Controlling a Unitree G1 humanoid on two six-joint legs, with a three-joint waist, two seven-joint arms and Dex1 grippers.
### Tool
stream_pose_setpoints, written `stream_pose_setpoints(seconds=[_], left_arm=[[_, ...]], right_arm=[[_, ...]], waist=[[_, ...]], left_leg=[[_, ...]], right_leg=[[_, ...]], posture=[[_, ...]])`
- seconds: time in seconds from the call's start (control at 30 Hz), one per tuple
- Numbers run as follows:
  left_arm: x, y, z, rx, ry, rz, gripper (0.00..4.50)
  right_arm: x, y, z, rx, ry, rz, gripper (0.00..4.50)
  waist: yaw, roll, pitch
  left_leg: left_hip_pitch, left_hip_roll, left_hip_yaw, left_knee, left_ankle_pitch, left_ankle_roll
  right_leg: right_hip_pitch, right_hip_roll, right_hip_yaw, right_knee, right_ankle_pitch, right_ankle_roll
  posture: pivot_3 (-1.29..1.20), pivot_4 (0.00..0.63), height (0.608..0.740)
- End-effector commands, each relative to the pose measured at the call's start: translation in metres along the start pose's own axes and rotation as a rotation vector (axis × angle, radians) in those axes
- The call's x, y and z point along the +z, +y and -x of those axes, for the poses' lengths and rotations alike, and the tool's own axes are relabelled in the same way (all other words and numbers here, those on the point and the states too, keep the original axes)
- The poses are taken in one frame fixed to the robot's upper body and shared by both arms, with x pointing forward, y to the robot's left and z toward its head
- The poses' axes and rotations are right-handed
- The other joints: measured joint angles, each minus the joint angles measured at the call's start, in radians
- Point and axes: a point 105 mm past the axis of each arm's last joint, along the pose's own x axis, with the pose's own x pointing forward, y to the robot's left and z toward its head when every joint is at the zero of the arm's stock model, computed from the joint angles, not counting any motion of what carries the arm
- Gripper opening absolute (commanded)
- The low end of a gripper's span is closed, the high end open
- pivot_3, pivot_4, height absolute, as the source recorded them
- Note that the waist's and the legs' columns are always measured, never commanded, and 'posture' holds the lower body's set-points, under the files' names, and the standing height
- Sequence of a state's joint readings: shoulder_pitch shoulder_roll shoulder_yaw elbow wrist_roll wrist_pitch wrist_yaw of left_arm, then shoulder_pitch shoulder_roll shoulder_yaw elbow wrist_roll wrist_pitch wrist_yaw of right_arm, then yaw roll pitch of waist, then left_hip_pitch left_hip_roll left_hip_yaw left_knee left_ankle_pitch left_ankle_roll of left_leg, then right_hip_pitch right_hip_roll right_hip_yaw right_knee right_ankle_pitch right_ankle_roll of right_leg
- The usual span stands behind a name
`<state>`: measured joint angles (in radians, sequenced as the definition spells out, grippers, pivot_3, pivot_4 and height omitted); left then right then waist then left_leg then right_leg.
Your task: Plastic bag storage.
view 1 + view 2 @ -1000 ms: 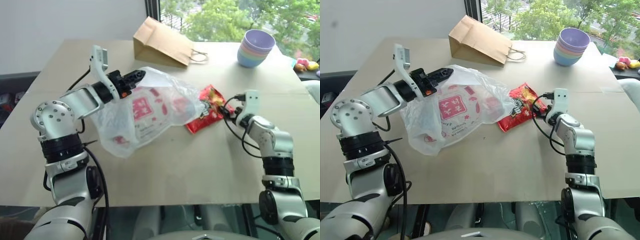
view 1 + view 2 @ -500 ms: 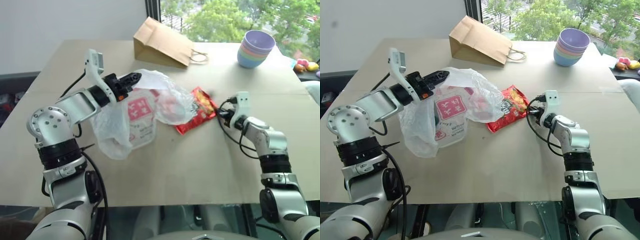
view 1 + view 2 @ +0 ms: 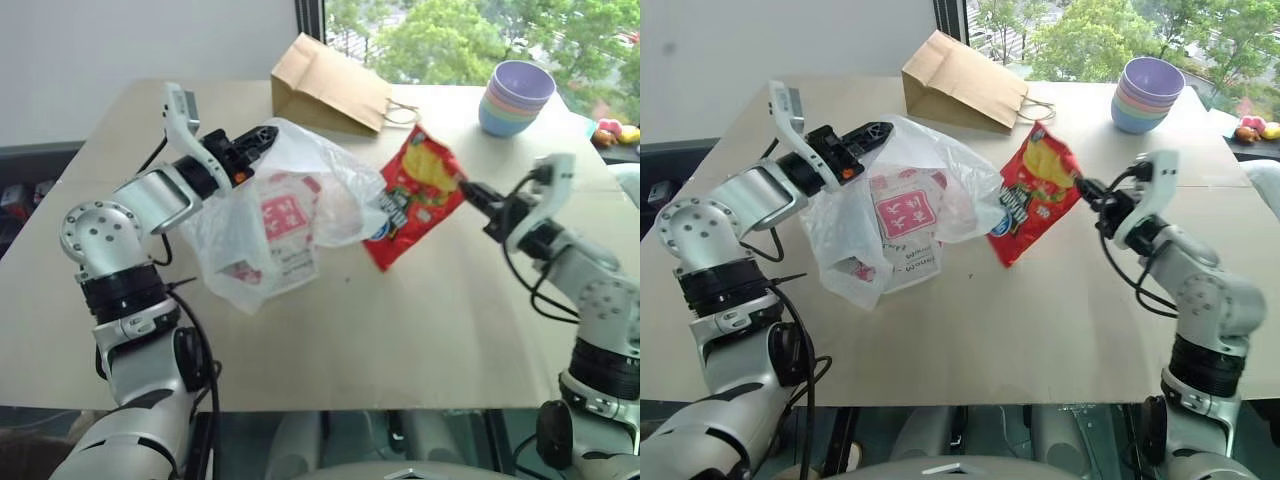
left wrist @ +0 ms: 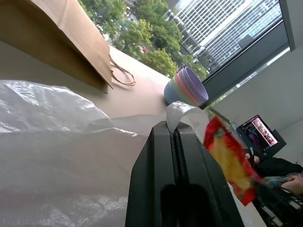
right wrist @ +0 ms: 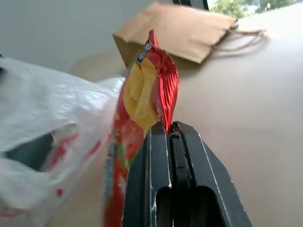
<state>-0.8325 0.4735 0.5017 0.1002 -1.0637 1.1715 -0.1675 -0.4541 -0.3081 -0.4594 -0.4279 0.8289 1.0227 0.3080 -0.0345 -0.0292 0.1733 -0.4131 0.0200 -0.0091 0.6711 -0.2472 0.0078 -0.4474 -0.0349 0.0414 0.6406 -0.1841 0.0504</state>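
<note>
The left arm reaches from seven o'clock, forearm angled up and inward, and its left gripper (image 3: 262, 134) is clamped tight on the upper edge of the plastic bag (image 3: 290, 215), toward eleven o'clock on the surface (image 3: 400, 330). The bag hangs from that pinch, its lower folds resting left of centre. From four o'clock the right arm bends up, wrist raised, and the right gripper (image 3: 472, 190) is closed on one edge of a red snack packet (image 3: 415, 195), held aloft just beside the bag's mouth. At twelve o'clock lies a brown paper bag (image 3: 325, 85); stacked bowls (image 3: 515, 97) stand at one o'clock.
</note>
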Motion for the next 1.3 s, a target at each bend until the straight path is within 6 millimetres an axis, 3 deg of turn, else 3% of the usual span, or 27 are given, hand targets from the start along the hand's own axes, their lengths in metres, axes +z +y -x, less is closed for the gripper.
stream_pose_setpoints(seconds=[0.03,0.43,0.57,0.73,0.9,1.13,1.3], left_arm=[[0.013,-0.012,-0.004,-0.04,-0.037,-0.01,0.0],[0.014,-0.021,-0.027,-0.018,0.028,-0.01,0.0],[0.017,-0.022,-0.031,-0.007,0.027,-0.016,0.0],[0.024,-0.038,-0.03,-0.083,0.006,-0.007,0.0],[0.037,-0.055,-0.015,-0.191,-0.033,0.029,0.0],[0.041,-0.065,-0.011,-0.219,-0.061,0.026,0.0],[0.042,-0.076,-0.012,-0.265,-0.082,0.02,0.0]], right_arm=[[0.046,0.04,0.017,0.151,-0.182,-0.011,0.06],[0.102,0.125,0.03,0.475,-0.335,-0.006,0.06],[0.108,0.143,0.028,0.55,-0.331,-0.016,0.06],[0.081,0.144,0.01,0.524,-0.221,0.013,0.06],[0.051,0.137,-0.005,0.505,-0.155,-0.032,0.06],[0.027,0.127,-0.015,0.497,-0.084,-0.075,0.06],[0.007,0.143,-0.027,0.569,-0.002,-0.118,0.06]], waist=[[-0.001,0.0,0.0],[-0.003,0.0,0.0],[-0.004,0.0,0.0],[-0.003,0.0,0.0],[-0.004,0.0,0.0],[0.001,0.0,0.0],[0.0,0.0,0.0]], left_leg=[[0.0,0.0,0.0,0.0,0.0,0.0],[0.0,0.0,0.0,0.0,0.0,0.0],[0.0,0.0,0.0,0.0,0.0,0.0],[-0.001,0.0,0.0,0.0,0.0,0.0],[-0.001,0.0,0.001,0.0,0.0,0.0],[-0.001,0.001,0.0,0.0,0.0,0.0],[-0.001,0.001,0.001,0.0,0.0,0.0]], right_leg=[[0.0,0.0,0.0,0.0,0.0,0.0],[0.0,0.0,0.0,0.0,0.0,0.0],[0.0,0.0,0.0,0.0,0.0,0.0],[0.0,0.0,0.0,-0.001,0.0,0.0],[0.0,0.0,0.0,-0.001,0.0,0.0],[-0.001,0.0,0.0,-0.001,0.0,0.0],[-0.001,0.0,0.0,-0.001,0.0,0.0]], posture=[[0.0,0.15,0.74],[0.0,0.15,0.74],[0.0,0.15,0.74],[0.0,0.15,0.74],[0.0,0.15,0.74],[0.0,0.15,0.74],[0.0,0.15,0.74]])
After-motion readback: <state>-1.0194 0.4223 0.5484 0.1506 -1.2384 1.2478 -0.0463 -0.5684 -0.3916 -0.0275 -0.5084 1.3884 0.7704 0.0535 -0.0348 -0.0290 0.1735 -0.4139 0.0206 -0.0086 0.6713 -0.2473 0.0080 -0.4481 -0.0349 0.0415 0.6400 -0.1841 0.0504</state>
